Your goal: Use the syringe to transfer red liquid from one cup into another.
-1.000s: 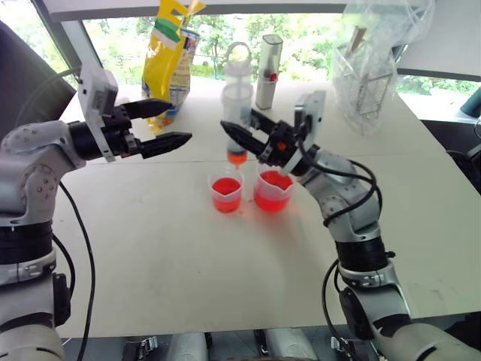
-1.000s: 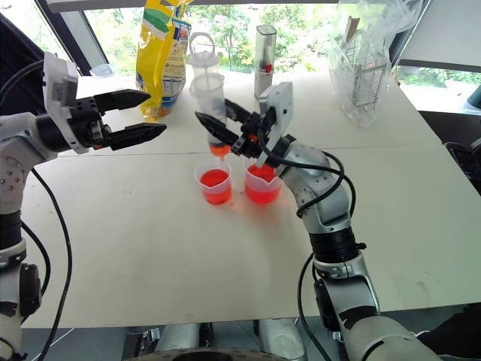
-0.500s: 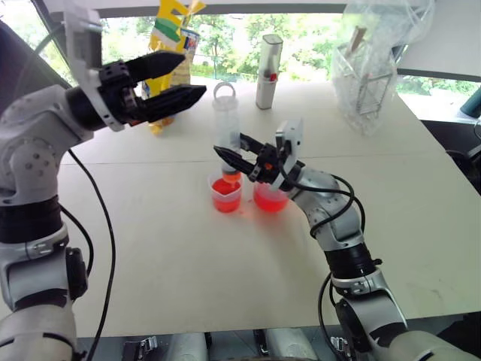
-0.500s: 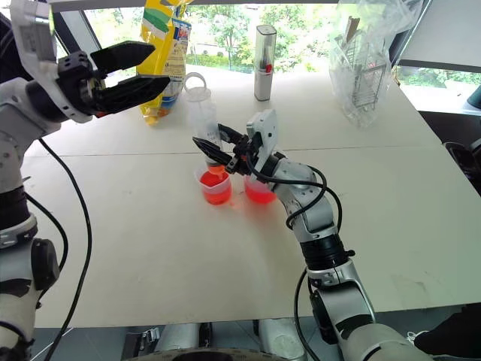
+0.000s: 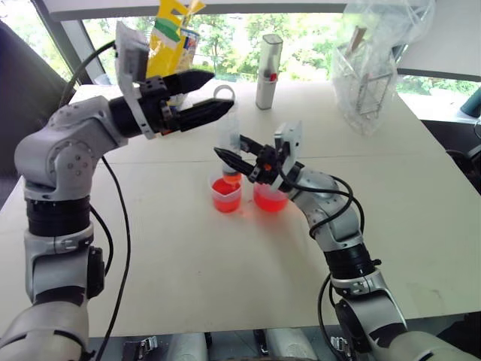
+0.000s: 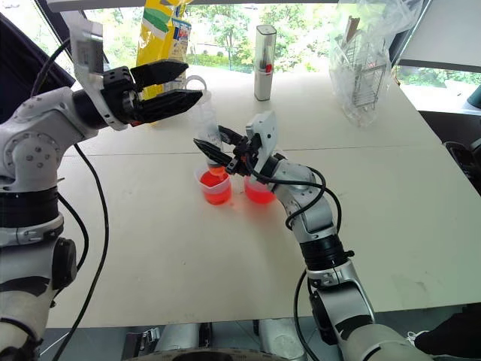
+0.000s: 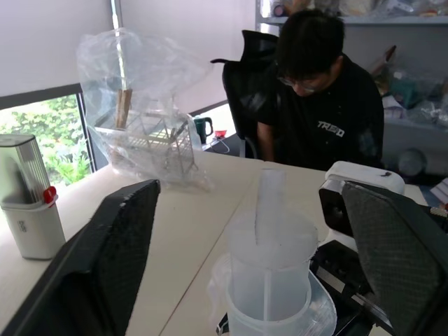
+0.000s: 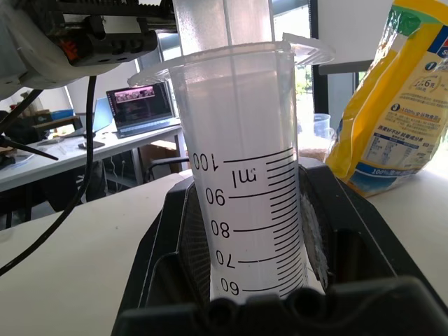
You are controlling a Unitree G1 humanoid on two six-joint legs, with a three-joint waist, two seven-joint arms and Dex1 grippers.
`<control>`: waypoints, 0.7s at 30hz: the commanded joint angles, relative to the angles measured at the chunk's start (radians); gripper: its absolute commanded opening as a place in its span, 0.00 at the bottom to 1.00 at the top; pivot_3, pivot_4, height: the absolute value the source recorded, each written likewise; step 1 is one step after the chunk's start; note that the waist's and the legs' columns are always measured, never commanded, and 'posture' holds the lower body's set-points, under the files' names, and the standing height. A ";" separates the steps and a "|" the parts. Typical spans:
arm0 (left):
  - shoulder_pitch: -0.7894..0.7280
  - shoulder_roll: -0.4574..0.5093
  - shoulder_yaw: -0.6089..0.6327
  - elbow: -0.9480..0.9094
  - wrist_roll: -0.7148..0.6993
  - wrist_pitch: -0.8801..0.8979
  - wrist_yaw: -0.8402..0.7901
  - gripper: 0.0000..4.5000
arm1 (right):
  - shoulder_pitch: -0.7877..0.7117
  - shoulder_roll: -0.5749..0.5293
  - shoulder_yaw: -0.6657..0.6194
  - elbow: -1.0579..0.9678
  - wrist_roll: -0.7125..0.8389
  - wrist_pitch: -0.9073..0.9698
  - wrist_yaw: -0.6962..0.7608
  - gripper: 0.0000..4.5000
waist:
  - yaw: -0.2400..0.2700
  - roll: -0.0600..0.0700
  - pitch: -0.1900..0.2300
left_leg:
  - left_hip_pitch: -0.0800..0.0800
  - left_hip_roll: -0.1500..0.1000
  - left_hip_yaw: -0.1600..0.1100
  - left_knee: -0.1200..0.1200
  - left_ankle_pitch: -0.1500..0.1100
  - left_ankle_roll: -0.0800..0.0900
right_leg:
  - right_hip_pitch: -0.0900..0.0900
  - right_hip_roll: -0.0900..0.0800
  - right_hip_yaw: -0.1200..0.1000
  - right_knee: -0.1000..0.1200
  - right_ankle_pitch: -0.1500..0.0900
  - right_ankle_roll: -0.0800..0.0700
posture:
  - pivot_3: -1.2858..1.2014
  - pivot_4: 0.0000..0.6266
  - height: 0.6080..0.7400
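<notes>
Two claws work one syringe: the right gripper is clamped on its barrel, holding it upright with the orange tip in the smaller cup just beneath. The spouted measuring cup sits beside. The left gripper, fingers apart, flanks the plunger ring.
</notes>
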 commanded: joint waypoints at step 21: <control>0.081 0.031 -0.084 -0.042 0.105 -0.084 -0.073 0.01 | -0.075 0.022 -0.042 -0.117 0.049 0.072 -0.031 0.31 | 0.000 0.000 0.000 | 0.000 0.000 0.000 0.000 0.000 0.000 | 0.000 0.000 0.000 0.000 0.000 0.000 | 0.52 0.24 1.00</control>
